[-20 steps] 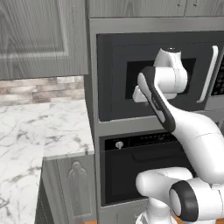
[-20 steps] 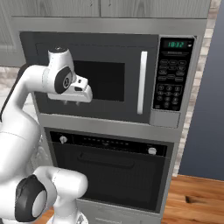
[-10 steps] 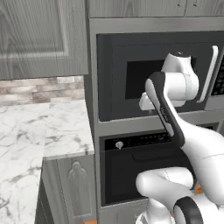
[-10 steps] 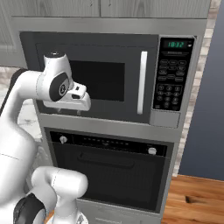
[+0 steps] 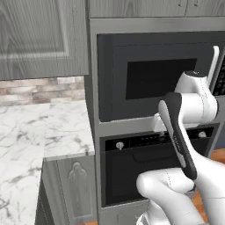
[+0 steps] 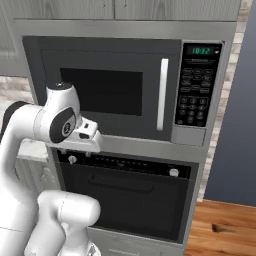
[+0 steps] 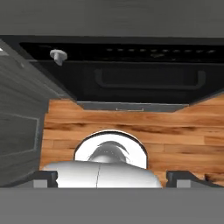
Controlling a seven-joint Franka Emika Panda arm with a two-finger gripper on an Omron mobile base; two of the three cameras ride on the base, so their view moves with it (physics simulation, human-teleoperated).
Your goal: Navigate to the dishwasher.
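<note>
- While the base faces the oven [image 6: 132,197] under the microwave [image 6: 115,92], I cannot spot the dishwasher.
- Judging by type, it is a rigid, heavy fixture; nothing needs grasping.
- The gripper [image 6: 89,134] hangs at the microwave's seven o'clock; I cannot tell its jaw gap.

The microwave [image 6: 125,90] is showing a green clock readout [image 6: 201,50] at the top of its control panel [image 6: 195,90], on its right side; the digits are looking like 10:32, though they are small and only roughly legible. The keypad buttons below it are carrying markings too small to read. The oven's control strip [image 6: 125,165] is showing tiny marks that cannot be read.
</note>
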